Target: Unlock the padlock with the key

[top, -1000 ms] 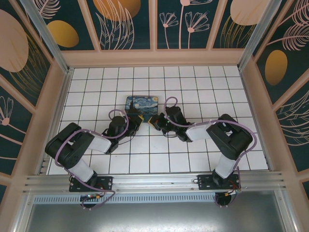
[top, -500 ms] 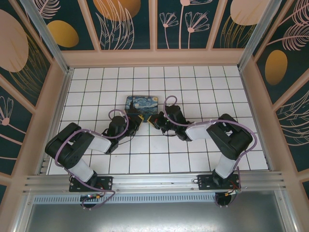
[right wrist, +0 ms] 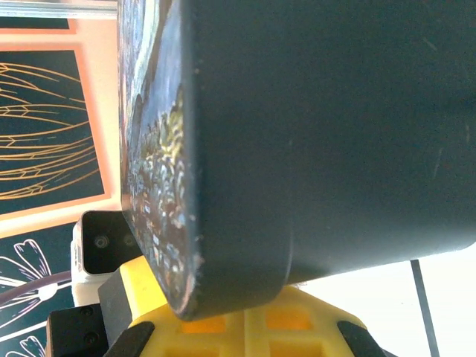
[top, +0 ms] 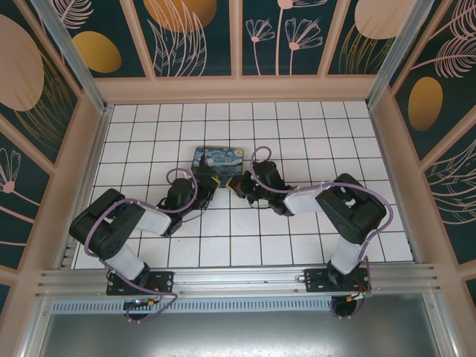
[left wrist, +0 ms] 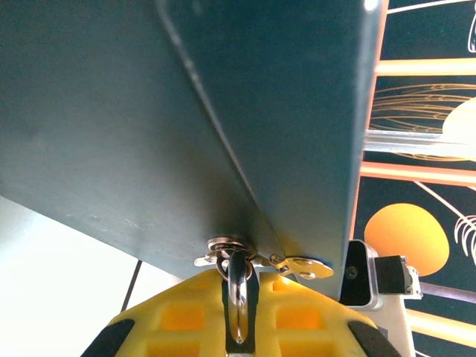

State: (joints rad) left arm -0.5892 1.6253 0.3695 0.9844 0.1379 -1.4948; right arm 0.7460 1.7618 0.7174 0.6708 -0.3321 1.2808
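Status: lock not yet open. The padlock (left wrist: pixel 236 299) sits at the hasp (left wrist: pixel 299 265) on the near edge of the painted box (top: pixel 221 162), and its shackle appears to be threaded through. The left jaws are almost closed on it, against that edge. The right jaws are fully closed at the box's near right corner (contents cannot be told, and the key is not discernible). Insertion and turning are judged outstanding. The box sits mid-tabletop (top: pixel 312 245), on white tile with a dark grid. Teal botanical wall panels stand behind the box.
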